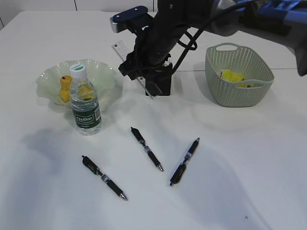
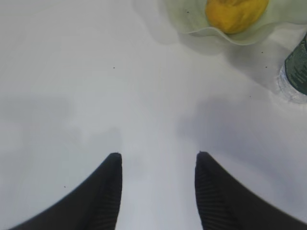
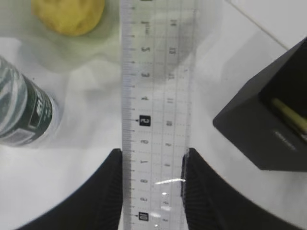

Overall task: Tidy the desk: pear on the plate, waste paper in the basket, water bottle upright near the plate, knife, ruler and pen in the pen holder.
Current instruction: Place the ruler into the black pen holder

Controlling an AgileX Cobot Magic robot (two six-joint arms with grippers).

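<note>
On the white desk (image 1: pixel 249 158) most of the tidying looks done already: the basket (image 1: pixel 238 76) on your right holds the yellow waste paper (image 1: pixel 231 75), the plate (image 1: pixel 50 79) on your left carries the pear (image 1: pixel 65 88), and the water bottle (image 1: pixel 85 101) stands upright just in front of the plate. Your job now is the ruler (image 3: pixel 156 110): the right pincer (image 3: pixel 152 189) has it clamped across its width, both fingers against its long edges, with the clear strip running out ahead of the fingertips. The pen holder (image 3: pixel 268 124) sits just to the right of the ruler in the wrist view, with something yellowish already inside, though I can't make out what it is. Bring the free end over the opening, tip the ruler steeper so it enters cleanly rather than catching the rim, and release only once the end is well inside. The left pincer (image 2: pixel 158 191) hovers half open over bare desk near the plate, holding nothing. Three pens (image 1: pixel 147 148) lie loose on the near desk for afterwards
</note>
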